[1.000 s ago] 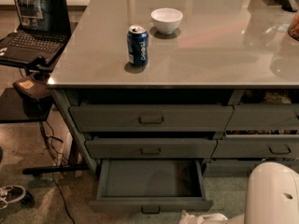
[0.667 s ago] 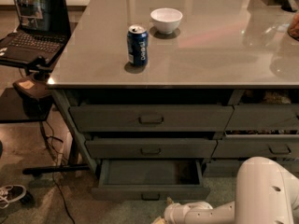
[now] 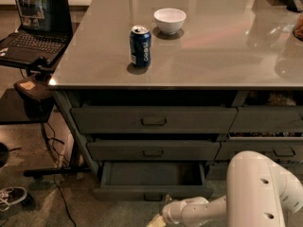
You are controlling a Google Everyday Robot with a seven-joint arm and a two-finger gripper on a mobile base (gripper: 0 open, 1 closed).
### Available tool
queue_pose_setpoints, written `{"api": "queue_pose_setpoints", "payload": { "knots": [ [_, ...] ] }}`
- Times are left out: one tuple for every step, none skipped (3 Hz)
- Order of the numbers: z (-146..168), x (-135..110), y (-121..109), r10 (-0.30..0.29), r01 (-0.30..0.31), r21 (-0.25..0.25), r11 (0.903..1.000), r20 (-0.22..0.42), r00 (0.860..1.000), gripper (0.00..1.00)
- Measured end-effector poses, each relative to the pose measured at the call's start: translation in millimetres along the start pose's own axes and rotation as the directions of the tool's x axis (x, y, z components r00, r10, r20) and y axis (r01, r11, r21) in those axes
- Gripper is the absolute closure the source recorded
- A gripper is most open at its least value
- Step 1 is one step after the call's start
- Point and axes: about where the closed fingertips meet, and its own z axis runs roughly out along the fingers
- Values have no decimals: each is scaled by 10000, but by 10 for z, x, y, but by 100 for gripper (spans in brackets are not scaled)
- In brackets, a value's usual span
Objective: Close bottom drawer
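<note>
My end effector (image 3: 155,221) sits low at the bottom edge of view, just in front of the pulled-out, shallow dark grey bottom drawer (image 3: 118,192), with a finger up against its front. Leftward the floor lies open as far as the black cables (image 3: 56,186) and black stand foot (image 3: 52,171); rightward my own bulky white arm housing (image 3: 265,193) blocks the way.

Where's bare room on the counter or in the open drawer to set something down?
Free: counter right of the can and bowl, through to the front edge; also inside the bottom drawer. Crowded: the gap between can and bowl, and just below the drawer front, where the claw sits.
</note>
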Motion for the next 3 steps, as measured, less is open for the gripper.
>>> {"api": "queue_pose_setpoints", "payload": {
  "knots": [
    [-9, 9, 10, -33, 33, 5, 10000, 3, 10000, 0],
    [58, -335, -22, -655, 654, 39, 9979, 308, 9974, 0],
    [58, -336, -23, -654, 653, 42, 9979, 310, 9974, 0]
  ]
}}
